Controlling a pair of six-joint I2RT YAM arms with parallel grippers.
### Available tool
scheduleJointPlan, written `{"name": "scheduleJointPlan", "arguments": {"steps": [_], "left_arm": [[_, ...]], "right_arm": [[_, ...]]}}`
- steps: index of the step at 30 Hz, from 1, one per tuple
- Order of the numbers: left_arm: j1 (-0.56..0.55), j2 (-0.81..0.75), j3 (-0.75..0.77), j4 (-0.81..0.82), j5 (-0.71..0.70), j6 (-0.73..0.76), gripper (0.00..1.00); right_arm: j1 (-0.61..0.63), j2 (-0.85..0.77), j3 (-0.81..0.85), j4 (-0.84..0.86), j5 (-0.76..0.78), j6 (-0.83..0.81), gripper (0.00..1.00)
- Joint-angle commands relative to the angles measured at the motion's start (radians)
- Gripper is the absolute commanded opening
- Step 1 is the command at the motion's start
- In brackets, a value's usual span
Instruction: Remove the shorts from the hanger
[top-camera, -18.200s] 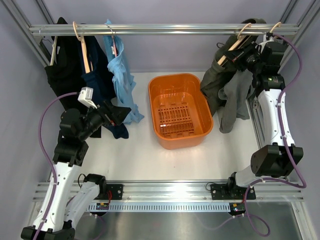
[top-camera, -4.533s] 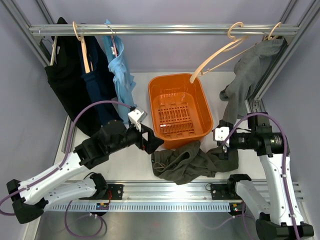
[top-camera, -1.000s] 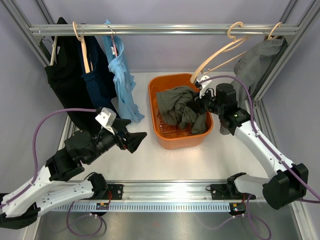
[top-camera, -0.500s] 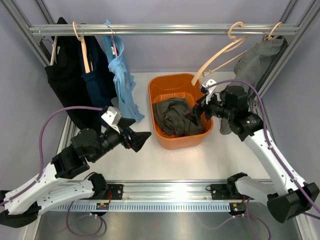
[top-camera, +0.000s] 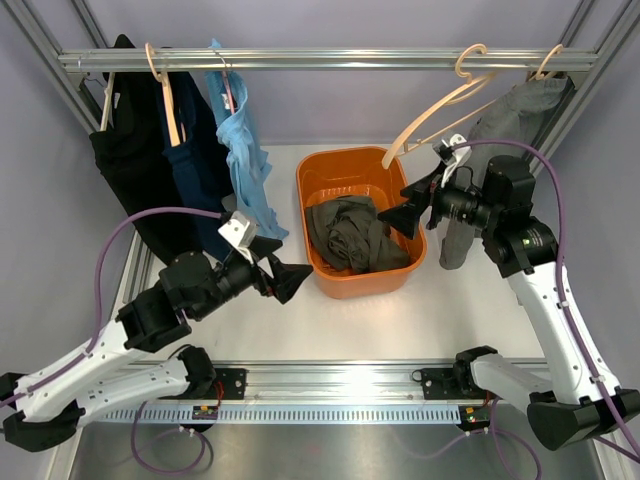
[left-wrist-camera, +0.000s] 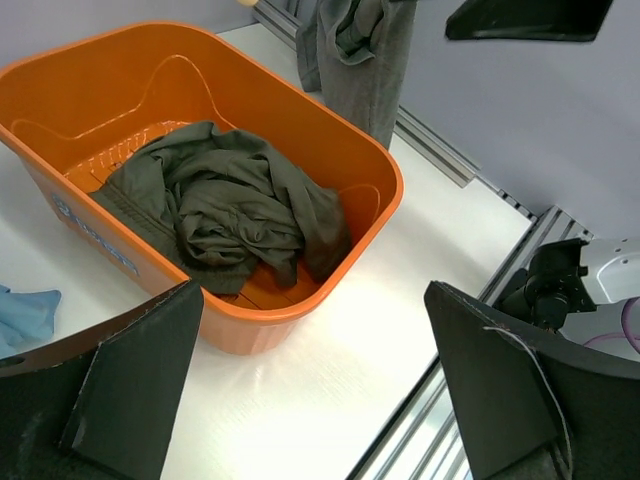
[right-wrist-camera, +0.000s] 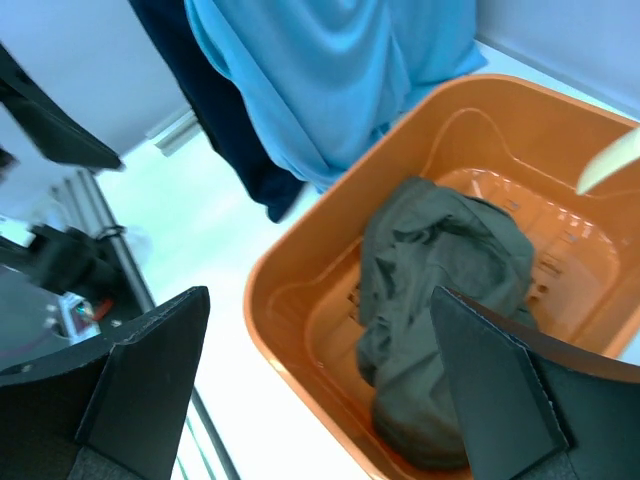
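The dark olive shorts (top-camera: 350, 232) lie crumpled inside the orange basket (top-camera: 355, 151), touching no gripper. The bare pale wooden hanger (top-camera: 432, 108) hangs from the top rail, tilted, its low tip over the basket's right rim. My right gripper (top-camera: 412, 203) stands open just right of the basket, above its rim, with nothing in it. My left gripper (top-camera: 283, 264) is open and empty left of the basket. The left wrist view shows the shorts (left-wrist-camera: 230, 205) in the basket (left-wrist-camera: 392, 186). The right wrist view shows the shorts (right-wrist-camera: 440, 290), the basket (right-wrist-camera: 268, 300) and the hanger's tip (right-wrist-camera: 612, 166).
A grey garment (top-camera: 500, 130) hangs on another hanger at the far right of the rail (top-camera: 320, 60). A light blue garment (top-camera: 240, 140) and dark clothes (top-camera: 140, 140) hang at the left. Aluminium frame posts stand on both sides.
My right gripper has opened, let go of the shorts and drawn back to the right of the basket. The shorts have settled lower in the basket. My left gripper has shifted slightly right.
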Motion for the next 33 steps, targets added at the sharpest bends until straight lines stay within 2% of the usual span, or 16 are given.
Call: {"name": "scheduleJointPlan", "arguments": {"steps": [1, 6, 9, 10, 13, 15, 24, 33], "left_arm": [[-0.003, 0.012, 0.001, 0.07, 0.01, -0.024, 0.99], [-0.003, 0.031, 0.0, 0.045, -0.039, -0.06, 0.99], [-0.003, 0.054, 0.003, 0.019, -0.096, -0.083, 0.99], [-0.003, 0.058, 0.003, 0.017, -0.137, -0.09, 0.99], [-0.003, 0.07, 0.003, 0.028, -0.223, -0.109, 0.99], [-0.003, 0.07, -0.002, 0.042, -0.272, -0.11, 0.99], [-0.003, 0.075, -0.015, 0.066, -0.267, -0.096, 0.99], [-0.003, 0.052, -0.034, 0.065, -0.26, -0.106, 0.99]], "right_arm": [[-0.006, 0.019, 0.045, 0.013, -0.039, 0.117, 0.99], [-0.006, 0.036, 0.111, -0.079, 0.054, 0.1, 1.0], [-0.007, 0.026, 0.14, -0.16, 0.187, 0.092, 0.99], [-0.007, 0.001, 0.137, -0.179, 0.297, 0.094, 0.99], [-0.009, -0.059, 0.097, -0.171, 0.501, 0.082, 0.99], [-0.007, -0.081, 0.082, -0.173, 0.592, 0.056, 0.99], [-0.01, -0.142, 0.028, -0.183, 0.796, 0.072, 1.0], [-0.01, -0.17, -0.01, -0.17, 0.856, 0.088, 0.99]]}}
